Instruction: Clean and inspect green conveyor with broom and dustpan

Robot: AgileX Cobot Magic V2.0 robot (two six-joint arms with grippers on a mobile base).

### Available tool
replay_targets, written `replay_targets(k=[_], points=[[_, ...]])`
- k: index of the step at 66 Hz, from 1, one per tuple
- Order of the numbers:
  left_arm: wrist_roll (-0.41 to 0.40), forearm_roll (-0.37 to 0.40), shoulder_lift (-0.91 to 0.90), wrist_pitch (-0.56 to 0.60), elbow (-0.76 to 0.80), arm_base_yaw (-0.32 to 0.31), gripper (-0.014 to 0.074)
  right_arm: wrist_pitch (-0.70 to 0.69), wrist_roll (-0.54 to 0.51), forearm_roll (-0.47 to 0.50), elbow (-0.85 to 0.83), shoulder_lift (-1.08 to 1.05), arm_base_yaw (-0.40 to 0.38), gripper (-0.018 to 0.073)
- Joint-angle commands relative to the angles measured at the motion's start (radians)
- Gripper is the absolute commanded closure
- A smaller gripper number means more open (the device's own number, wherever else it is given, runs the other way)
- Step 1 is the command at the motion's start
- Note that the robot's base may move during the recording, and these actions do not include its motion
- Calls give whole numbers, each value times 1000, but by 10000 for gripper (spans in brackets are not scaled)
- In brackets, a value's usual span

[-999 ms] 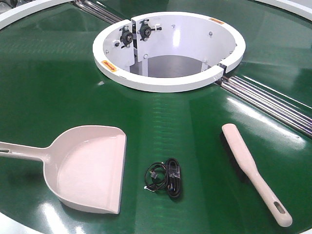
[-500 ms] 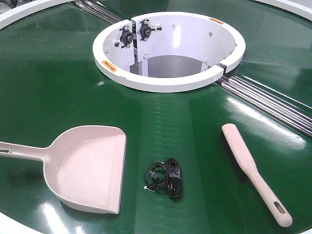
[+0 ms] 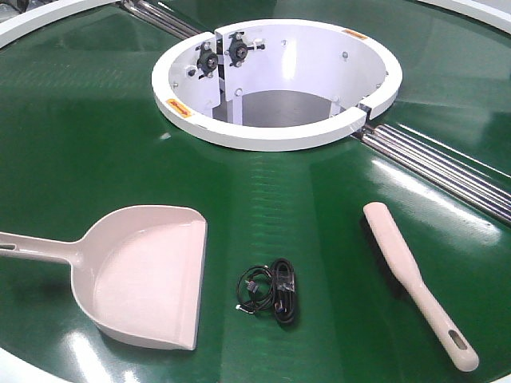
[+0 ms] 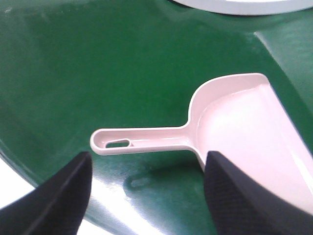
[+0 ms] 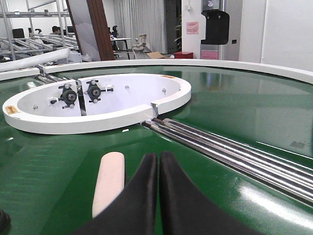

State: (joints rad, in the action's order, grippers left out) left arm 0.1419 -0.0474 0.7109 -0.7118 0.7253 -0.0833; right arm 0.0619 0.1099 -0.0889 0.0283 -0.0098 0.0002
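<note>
The green conveyor (image 3: pixel 72 144) fills the front view, with its white central ring (image 3: pixel 275 137) and steel rollers (image 3: pixel 439 163). The dustpan (image 3: pixel 148 275) lies at the near left, handle pointing left. The broom (image 3: pixel 415 279) lies at the near right, bristles down. Neither gripper shows in the front view. In the left wrist view my left gripper (image 4: pixel 149 183) is open and empty, just short of the dustpan handle (image 4: pixel 142 139). In the right wrist view my right gripper (image 5: pixel 158 161) is shut and empty, with the broom's head (image 5: pixel 108 181) just to its left.
A small black coiled cable (image 3: pixel 271 294) lies on the belt between dustpan and broom. The belt's white rim (image 3: pixel 32 20) curves along the far left. The rollers (image 5: pixel 220 152) run past the right gripper on its right side.
</note>
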Motion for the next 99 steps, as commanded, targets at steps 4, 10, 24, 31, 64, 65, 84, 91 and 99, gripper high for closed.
replay_targets(k=[4, 10, 24, 31, 64, 65, 84, 91, 99], points=[[73, 7, 134, -111, 194, -2, 155, -73, -3, -10, 20, -18, -6, 569], [149, 7, 243, -213, 317, -2, 155, -72, -3, -10, 20, -18, -6, 569], [349, 18, 472, -355, 541, -2, 155, -72, -3, -10, 20, -18, -6, 569], [395, 41, 558, -403, 615, -3, 147, -72, -3, -10, 20, -18, -6, 569], [887, 59, 690, -389, 643, -3, 28, -73, -3, -10, 20, -18, -5, 569], [897, 59, 692, -387, 643, -3, 28, -73, -3, -10, 20, -18, -5, 569], [1010, 81, 790, -408, 643, -4, 28, -73, -3, -10, 20, -18, -5, 569], [1076, 89, 830, -437, 643, -4, 30, -73, -3, -10, 20, -18, -5, 569], [1135, 89, 867, -455, 643, -5, 30, -73, -3, -10, 20, -18, -5, 569]])
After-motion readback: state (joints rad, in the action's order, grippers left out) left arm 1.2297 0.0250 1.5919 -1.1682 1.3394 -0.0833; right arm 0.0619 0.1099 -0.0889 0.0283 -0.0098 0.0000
